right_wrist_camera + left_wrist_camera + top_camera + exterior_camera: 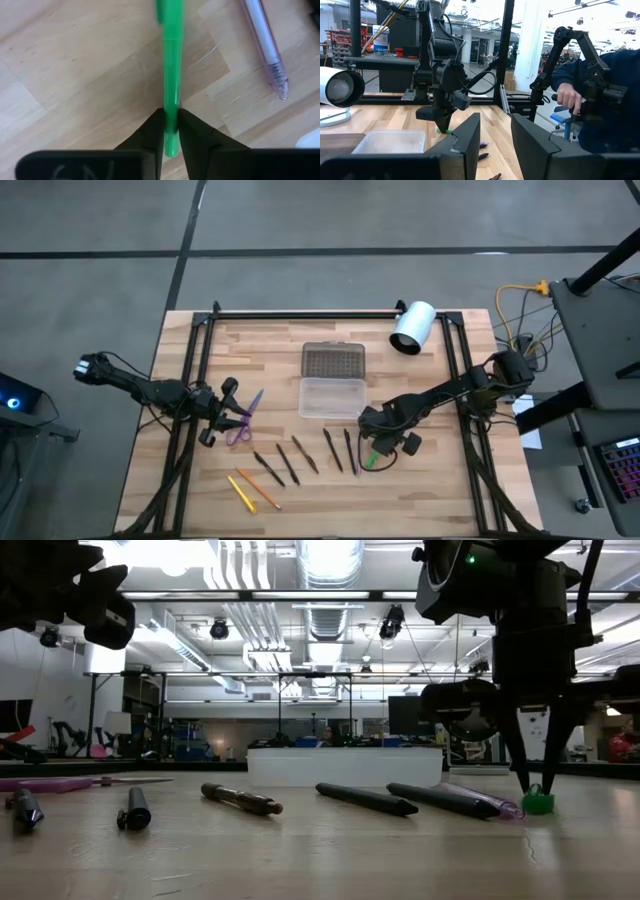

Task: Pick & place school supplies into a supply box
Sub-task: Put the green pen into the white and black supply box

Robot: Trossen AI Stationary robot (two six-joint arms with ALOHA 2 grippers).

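Observation:
A green pen (171, 60) lies on the wooden table, and my right gripper (375, 448) stands over it, shut on it. Beside it lies a pinkish pen (265, 45). Several dark pens (305, 455) lie in a row, with two yellow-orange ones (250, 491) toward the near left. Purple scissors (241, 423) lie flat next to my left gripper (495, 145), which is open and points level with nothing between its fingers. The supply box (332, 397) sits mid-table, its dotted lid (333, 360) folded open behind it. My right gripper pinches the green pen's barrel (171, 112) between its two fingertips (523, 780), near the end away from the clip. The fingers come from above, pointing down, and lie across the pen. The pen lies flat on the table.
A white cylinder (412, 327) lies at the far right of the table. Black frame rails (200, 370) run along both sides and the far edge. A person in a dark sleeve (590, 100) stands beyond the table at another arm.

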